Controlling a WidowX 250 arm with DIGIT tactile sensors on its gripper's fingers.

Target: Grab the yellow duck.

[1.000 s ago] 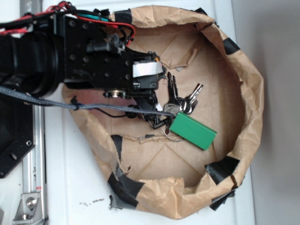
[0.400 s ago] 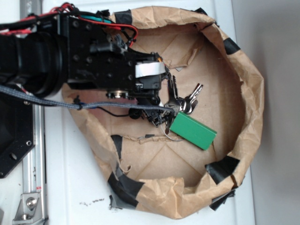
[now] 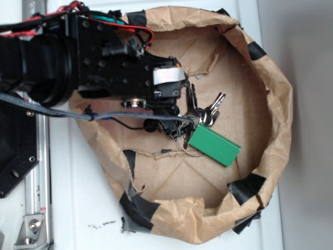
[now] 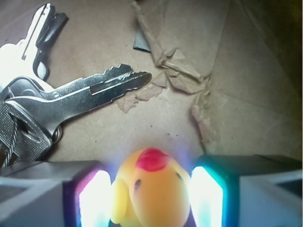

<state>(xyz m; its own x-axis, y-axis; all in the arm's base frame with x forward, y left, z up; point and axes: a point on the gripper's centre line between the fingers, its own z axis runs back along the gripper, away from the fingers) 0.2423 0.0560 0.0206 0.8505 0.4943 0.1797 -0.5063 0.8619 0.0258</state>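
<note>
Two glowing pads [image 4: 97,198] of gripper [image 4: 150,201] flank small rounded yellow rubber duck [image 4: 151,191], seemingly touching its sides; firm hold unclear. Duck likely light, soft, slippery: squeeze body middle.

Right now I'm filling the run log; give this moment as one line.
tool: straddling small yellow rubber duck | contact: unclear | silver keys: beside | stage: grasp

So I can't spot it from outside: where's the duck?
In the wrist view the duck sits at bottom centre between the gripper's glowing pads, just below the keys. The arm hides it in the exterior view.
</note>
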